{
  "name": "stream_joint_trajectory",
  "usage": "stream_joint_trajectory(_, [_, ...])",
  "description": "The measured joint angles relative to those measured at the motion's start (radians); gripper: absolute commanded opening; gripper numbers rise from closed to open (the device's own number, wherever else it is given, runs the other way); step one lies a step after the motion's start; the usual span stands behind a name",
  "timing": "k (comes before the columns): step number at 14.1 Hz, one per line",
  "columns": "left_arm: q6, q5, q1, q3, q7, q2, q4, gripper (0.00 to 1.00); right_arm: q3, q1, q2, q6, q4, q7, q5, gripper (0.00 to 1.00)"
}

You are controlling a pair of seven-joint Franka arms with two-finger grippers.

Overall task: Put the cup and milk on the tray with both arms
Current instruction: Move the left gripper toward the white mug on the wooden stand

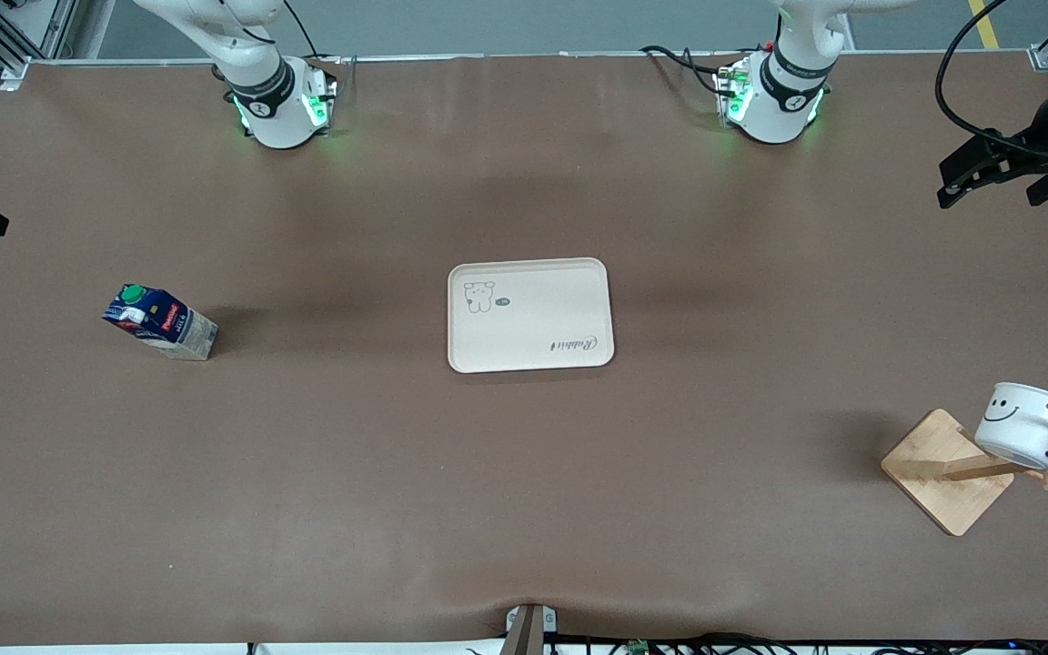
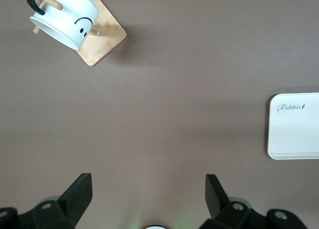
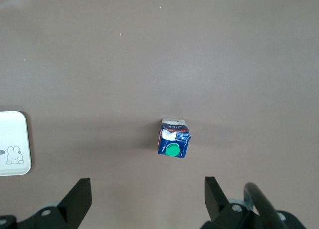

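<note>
While both arms hang high above the brown table, nothing is yet grasped. The left gripper (image 2: 148, 199) is spread wide and empty over bare tabletop at the left arm's end; in the front view its black fingers and part of the white arm show well inside the right edge. The right gripper (image 3: 148, 199) is likewise wide open and empty, over the table at the right arm's end.

The milk (image 1: 160, 322) stands upright, green cap up, well apart from the tray (image 1: 530, 315), which lies empty in the middle of the table. The cup (image 1: 1026, 426) hangs tilted on a peg of a wooden rack (image 1: 946, 470), nearer the front camera than the tray; its black handle seems hooked over the peg, though that detail is hard to make out.

To do the reach well, the right gripper should probably descend straight over the carton and close on its flat sides below the cap. The left gripper likely needs to grip the cup's rim and slide it along the peg rather than lifting straight up, lest the rack tip.
</note>
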Motion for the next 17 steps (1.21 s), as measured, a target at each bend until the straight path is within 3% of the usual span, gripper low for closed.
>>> stream_joint_trajectory(12, [0.006,0.064,0.018,0.01,0.0,0.044,0.049,1.0,0.005,0.0,0.0,0.007,0.0,0.0,0.0,1.0])
stream_joint_trajectory(17, [0.078,0.064,0.062,0.01,0.003,0.076,0.049,1.0,0.007,0.001,0.0,0.02,0.0,0.0,0.0,1.0])
